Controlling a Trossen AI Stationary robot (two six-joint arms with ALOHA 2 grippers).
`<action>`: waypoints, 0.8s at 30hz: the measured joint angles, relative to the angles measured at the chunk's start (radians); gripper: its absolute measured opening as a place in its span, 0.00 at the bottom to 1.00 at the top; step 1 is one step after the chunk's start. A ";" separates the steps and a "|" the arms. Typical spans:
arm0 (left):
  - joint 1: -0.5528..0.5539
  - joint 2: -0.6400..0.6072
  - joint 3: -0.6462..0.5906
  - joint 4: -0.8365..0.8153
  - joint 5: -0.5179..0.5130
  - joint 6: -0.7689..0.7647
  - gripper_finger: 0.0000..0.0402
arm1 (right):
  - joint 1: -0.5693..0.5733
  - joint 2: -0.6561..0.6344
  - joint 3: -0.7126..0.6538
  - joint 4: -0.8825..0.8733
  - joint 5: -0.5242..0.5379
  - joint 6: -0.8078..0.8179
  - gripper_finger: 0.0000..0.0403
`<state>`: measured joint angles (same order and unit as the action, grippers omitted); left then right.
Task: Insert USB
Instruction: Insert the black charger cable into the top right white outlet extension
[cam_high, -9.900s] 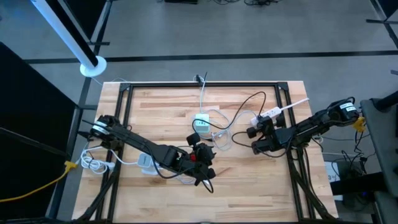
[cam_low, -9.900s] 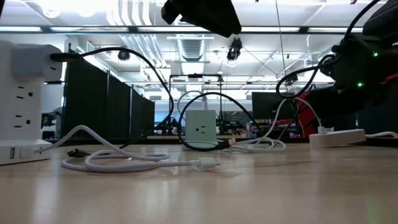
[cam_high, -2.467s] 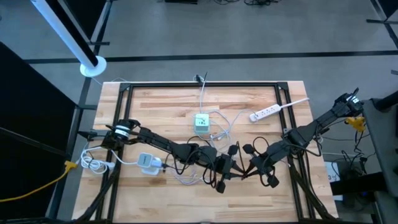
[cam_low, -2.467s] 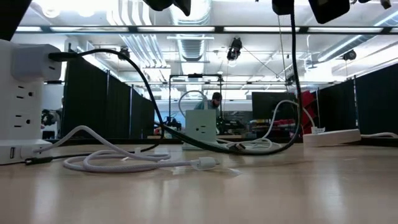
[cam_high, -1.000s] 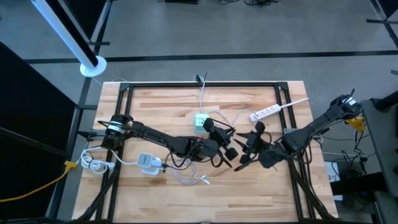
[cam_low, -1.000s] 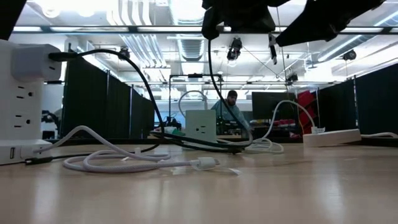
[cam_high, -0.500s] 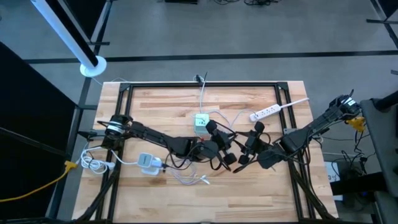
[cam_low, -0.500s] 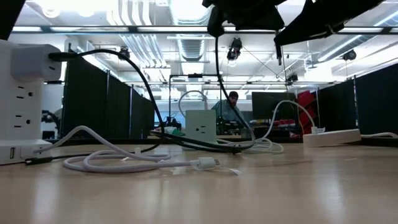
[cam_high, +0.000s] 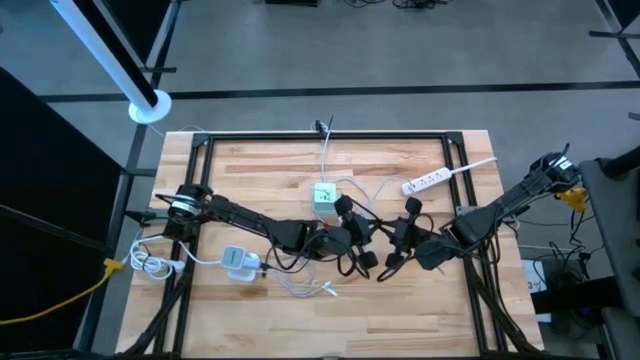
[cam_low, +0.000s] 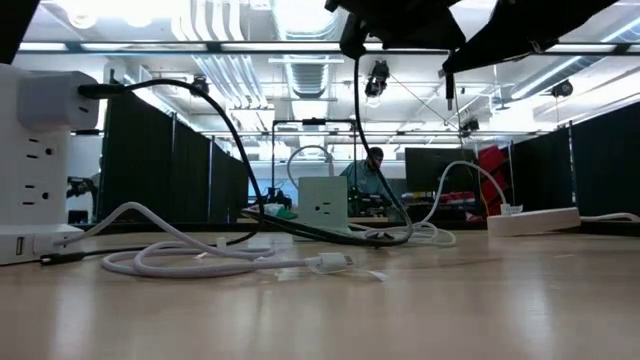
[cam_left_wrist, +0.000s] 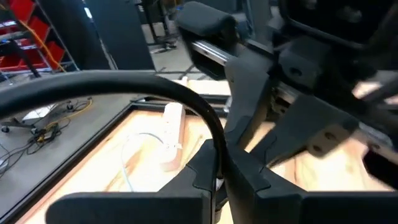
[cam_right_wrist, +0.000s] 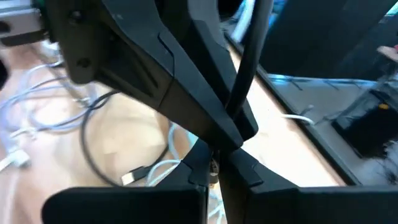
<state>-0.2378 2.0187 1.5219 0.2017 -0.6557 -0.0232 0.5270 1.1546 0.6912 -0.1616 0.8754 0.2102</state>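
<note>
A black cable (cam_left_wrist: 124, 84) arcs out of my left gripper (cam_left_wrist: 217, 177), which is shut on it above the table's middle (cam_high: 368, 238). In the low view the cable (cam_low: 358, 120) hangs down from the gripper and loops on the wood. Its silver USB plug (cam_right_wrist: 127, 178) lies loose on the table. My right gripper (cam_right_wrist: 212, 167) is shut, tip to tip with the left fingers (cam_right_wrist: 236, 124), a little to the right (cam_high: 392, 242). The white cube charger (cam_high: 323, 195) stands on the table just beyond. My left gripper pinches a mid stretch of the black cable (cam_left_wrist: 219, 149) between its two fingertips. It comes in nearly level from the table's left. The cable runs across the fingers and is lifted there, arching up on one side and hanging slack to the table on the other. My right gripper: its shut fingertips sit right against the left gripper's tips, and whether they touch the cable I cannot tell.
A white power strip (cam_high: 432, 181) lies at the far right. A white multi-outlet adapter (cam_high: 238, 262) with a black lead plugged in stands at the near left (cam_low: 35, 160). White cables (cam_low: 200, 262) coil on the wood beside it and around the cube charger.
My left gripper has rolled a little and shifted sideways. The hanging stretch of the black cable has swung slightly toward my right gripper. The loop on the table has stayed where it was.
</note>
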 joint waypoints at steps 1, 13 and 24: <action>-0.002 -0.005 0.000 -0.021 0.012 0.009 0.04 | 0.001 -0.007 0.000 -0.001 -0.029 -0.010 0.01; -0.021 -0.059 0.000 -0.090 0.271 0.177 0.19 | 0.003 -0.128 0.000 -0.041 -0.406 -0.086 0.00; -0.022 -0.058 0.000 -0.074 0.406 0.213 0.08 | 0.003 -0.143 0.001 -0.042 -0.555 -0.133 0.00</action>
<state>-0.2596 1.9607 1.5219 0.1276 -0.2493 0.1901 0.5301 1.0113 0.6920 -0.2031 0.3199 0.0773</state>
